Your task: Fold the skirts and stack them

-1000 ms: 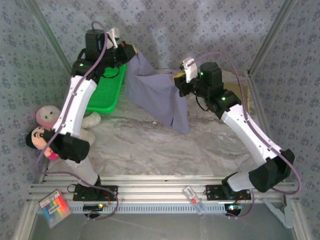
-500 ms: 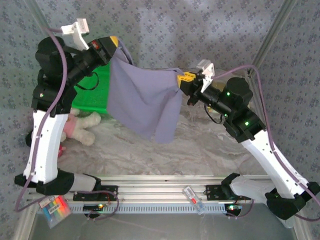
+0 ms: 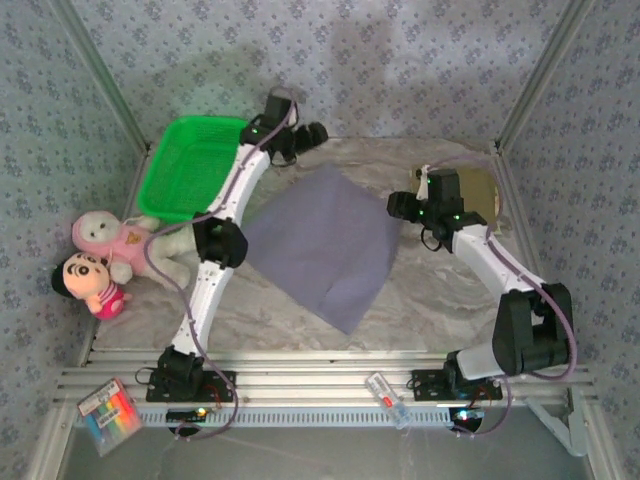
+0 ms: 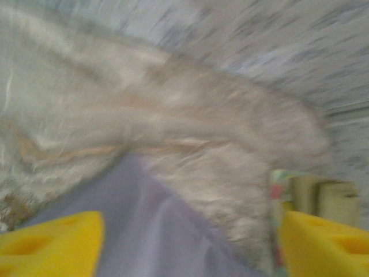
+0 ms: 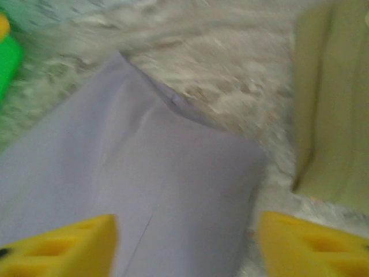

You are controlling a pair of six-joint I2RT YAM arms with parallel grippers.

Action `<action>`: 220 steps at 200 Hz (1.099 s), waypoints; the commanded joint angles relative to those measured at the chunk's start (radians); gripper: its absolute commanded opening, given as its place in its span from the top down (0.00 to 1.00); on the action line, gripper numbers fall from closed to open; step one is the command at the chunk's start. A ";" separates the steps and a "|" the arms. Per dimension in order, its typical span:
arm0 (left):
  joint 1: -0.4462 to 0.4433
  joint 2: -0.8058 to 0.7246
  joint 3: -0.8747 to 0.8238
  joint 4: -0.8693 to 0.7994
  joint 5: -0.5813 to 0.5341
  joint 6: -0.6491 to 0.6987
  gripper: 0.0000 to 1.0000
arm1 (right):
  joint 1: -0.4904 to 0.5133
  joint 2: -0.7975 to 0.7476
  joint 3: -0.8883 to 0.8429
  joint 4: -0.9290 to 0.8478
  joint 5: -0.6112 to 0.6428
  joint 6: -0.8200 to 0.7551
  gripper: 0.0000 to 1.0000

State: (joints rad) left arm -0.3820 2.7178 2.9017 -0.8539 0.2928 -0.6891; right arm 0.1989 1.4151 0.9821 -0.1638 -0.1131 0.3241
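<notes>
A lavender-grey skirt (image 3: 322, 245) lies spread flat on the middle of the table. My left gripper (image 3: 305, 137) hovers just past the skirt's far corner. In the left wrist view it (image 4: 187, 248) is open, its yellow fingers (image 4: 52, 242) wide apart over the lavender cloth (image 4: 150, 231). My right gripper (image 3: 397, 207) is at the skirt's right corner. It (image 5: 185, 248) is open too, with the cloth (image 5: 173, 190) below and nothing between the fingers. A folded olive-khaki skirt (image 3: 480, 192) (image 5: 334, 109) lies at the back right, beside the right arm.
A green plastic basket (image 3: 195, 165) stands at the back left. Two plush dolls (image 3: 100, 235) (image 3: 85, 282) lie at the left edge. A colourful packet (image 3: 108, 415) rests on the front rail. The table has a marbled cover (image 3: 430, 300).
Both grippers held the lavender skirt up in the air. Now it lies flat on the table, both have let go and opened, and both arms have dropped towards the table.
</notes>
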 commanded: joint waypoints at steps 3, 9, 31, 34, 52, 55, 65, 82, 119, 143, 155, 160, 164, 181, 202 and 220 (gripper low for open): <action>-0.023 -0.239 -0.159 -0.066 -0.050 0.039 0.00 | 0.032 -0.047 -0.015 0.001 0.102 0.119 0.00; -0.029 -0.289 -0.262 -0.024 -0.063 0.047 0.01 | 0.035 -0.053 -0.028 0.012 0.115 0.148 0.00; -0.037 -0.391 -0.470 0.008 -0.105 0.056 0.01 | 0.037 -0.058 -0.060 0.045 0.083 0.203 0.00; -0.038 -0.397 -0.482 0.001 -0.111 0.056 0.00 | 0.037 -0.057 -0.060 0.050 0.071 0.207 0.00; -0.038 -0.420 -0.548 -0.041 -0.132 0.060 0.01 | 0.037 -0.018 -0.055 0.084 -0.052 0.196 0.00; -0.038 -0.426 -0.565 -0.042 -0.132 0.059 0.00 | 0.039 -0.006 -0.047 0.081 -0.061 0.196 0.00; -0.037 -0.449 -0.633 -0.025 -0.138 0.055 0.00 | 0.052 0.032 -0.028 0.073 -0.071 0.194 0.00; -0.027 -0.494 -0.772 0.034 -0.140 0.034 0.00 | 0.085 0.094 -0.009 0.088 -0.042 0.186 0.00; 0.006 -0.577 -1.069 0.163 -0.101 -0.028 0.00 | 0.101 0.280 0.104 -0.067 0.052 0.231 0.00; 0.016 -0.586 -1.180 0.168 -0.122 -0.035 0.00 | 0.113 0.336 0.082 -0.088 0.065 0.268 0.00; 0.025 -0.579 -1.225 0.170 -0.124 -0.043 0.00 | 0.132 0.354 0.061 -0.093 0.027 0.268 0.00; 0.030 -0.572 -1.236 0.170 -0.122 -0.047 0.00 | 0.142 0.358 0.053 -0.101 0.020 0.268 0.00; 0.032 -0.564 -1.243 0.169 -0.117 -0.049 0.00 | 0.153 0.361 0.048 -0.106 0.016 0.268 0.00; 0.034 -0.524 -1.237 0.169 -0.093 -0.048 0.01 | 0.199 0.367 0.021 -0.119 -0.016 0.290 0.03; 0.023 -0.453 -1.185 0.170 -0.058 -0.042 0.00 | 0.277 0.350 -0.008 -0.106 -0.047 0.394 0.03; 0.003 -0.355 -1.083 0.171 -0.003 -0.029 0.00 | 0.361 0.329 -0.015 -0.042 -0.065 0.495 0.02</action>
State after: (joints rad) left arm -0.3519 2.2063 1.7332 -0.7059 0.2054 -0.7269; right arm 0.4595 1.7561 1.0058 -0.2073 -0.1036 0.6529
